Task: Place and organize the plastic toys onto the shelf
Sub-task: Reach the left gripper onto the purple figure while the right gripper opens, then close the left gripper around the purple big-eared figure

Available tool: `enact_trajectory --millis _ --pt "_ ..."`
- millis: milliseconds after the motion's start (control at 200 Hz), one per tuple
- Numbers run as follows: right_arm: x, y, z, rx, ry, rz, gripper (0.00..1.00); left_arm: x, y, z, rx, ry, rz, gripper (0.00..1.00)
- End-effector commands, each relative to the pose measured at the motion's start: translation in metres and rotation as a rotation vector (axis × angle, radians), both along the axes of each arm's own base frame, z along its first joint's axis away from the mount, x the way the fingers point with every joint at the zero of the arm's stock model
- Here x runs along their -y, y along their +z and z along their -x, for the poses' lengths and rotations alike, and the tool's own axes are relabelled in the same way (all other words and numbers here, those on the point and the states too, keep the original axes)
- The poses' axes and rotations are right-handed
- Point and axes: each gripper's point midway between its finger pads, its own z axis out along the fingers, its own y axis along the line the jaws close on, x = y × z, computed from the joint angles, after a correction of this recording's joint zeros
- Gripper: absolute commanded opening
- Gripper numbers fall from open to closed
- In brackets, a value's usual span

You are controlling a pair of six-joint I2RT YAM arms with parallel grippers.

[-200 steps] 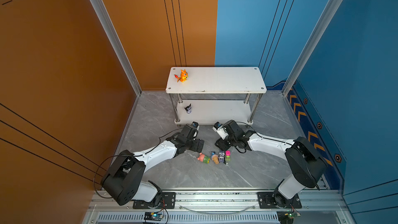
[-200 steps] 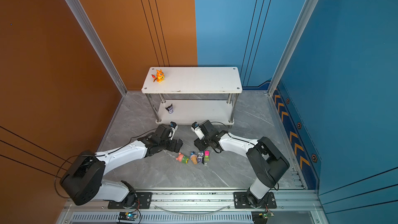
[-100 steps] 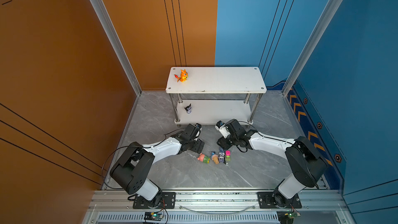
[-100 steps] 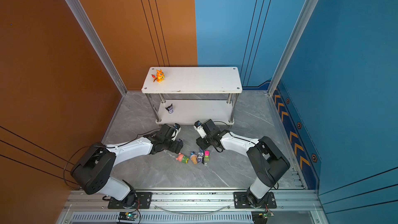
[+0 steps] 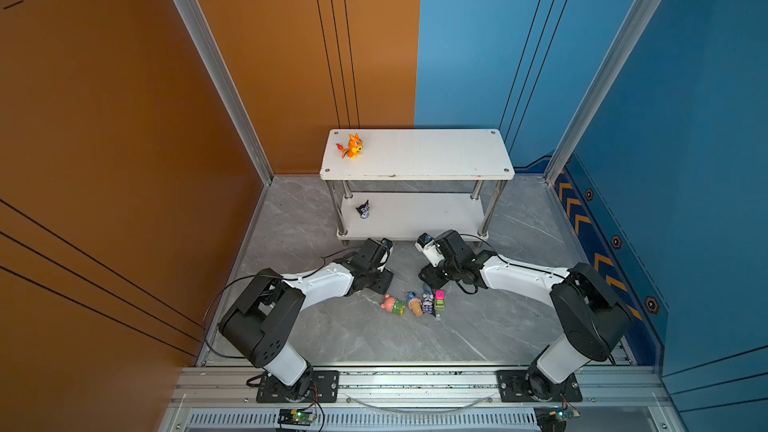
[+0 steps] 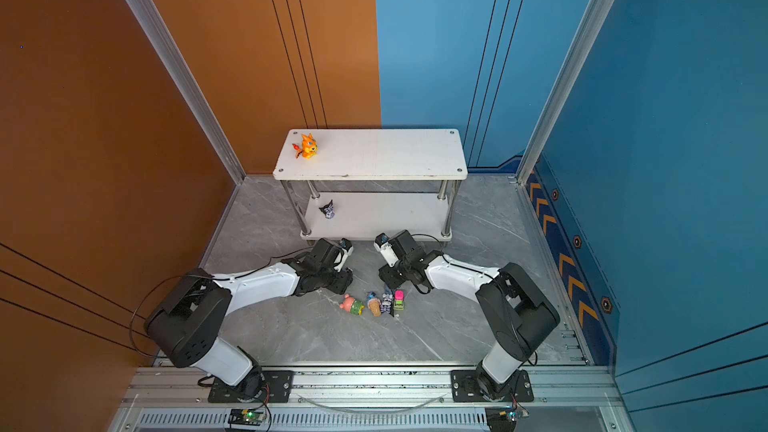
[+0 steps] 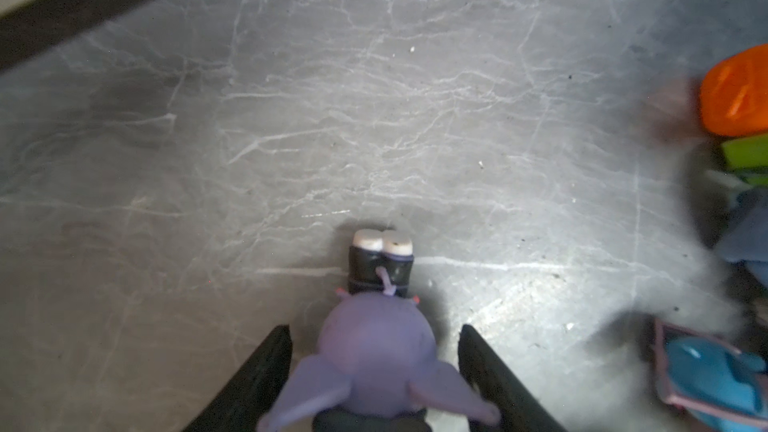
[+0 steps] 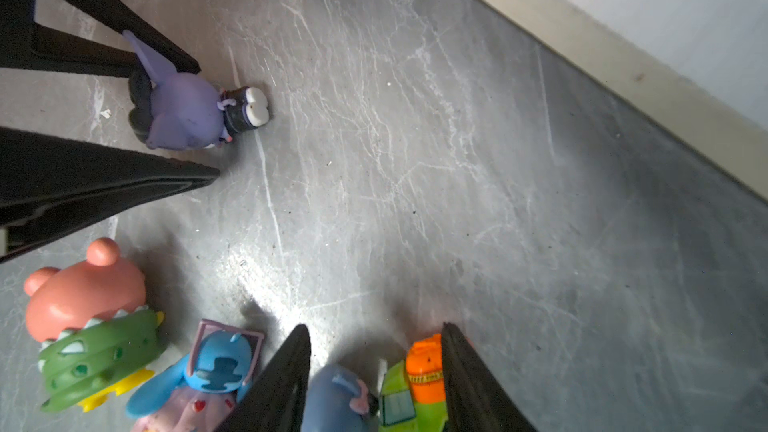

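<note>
Left gripper (image 7: pixel 374 328): jaws parted either side of imp (image 7: pixel 376 351), which lies flat on floor (image 7: pixel 374 118). Gaps are seen at the head, so nothing is gripped yet. Ears splay wide; if caught first, imp could be twisted or popped out.

Right gripper (image 8: pixel 376 328): donkey (image 8: pixel 336 396) and car (image 8: pixel 424 367) are both bracketed. Clamped or not cannot be told. A double pick is risked, or one toy squirted into bear (image 8: pixel 83 297).

Shelf (image 5: pixel 415 155): only dragon (image 5: pixel 352 146) on top and second imp (image 5: pixel 364 209) on lower board.
</note>
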Motion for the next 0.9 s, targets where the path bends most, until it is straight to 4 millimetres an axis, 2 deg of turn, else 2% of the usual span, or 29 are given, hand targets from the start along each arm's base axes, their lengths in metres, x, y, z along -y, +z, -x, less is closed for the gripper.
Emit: enact_trajectory --millis 0,446,816,861,896 --pt "0.003 0.001 0.000 -0.002 -0.019 -0.015 0.53 0.011 0.005 -0.004 0.011 -0.032 0.016 0.60" --pt "0.004 -0.003 0.001 -0.009 -0.020 -0.015 0.52 0.017 0.008 -0.006 0.018 -0.047 0.023 0.38" --pt "0.004 -0.003 0.002 -0.007 -0.020 -0.017 0.52 0.016 0.015 -0.001 0.022 -0.056 0.027 0.33" --pt "0.004 -0.003 0.002 -0.008 -0.021 -0.017 0.52 0.015 0.015 0.000 0.023 -0.057 0.028 0.35" --pt "0.004 -0.003 0.002 -0.008 -0.021 -0.018 0.52 0.014 0.015 0.000 0.027 -0.055 0.026 0.41"
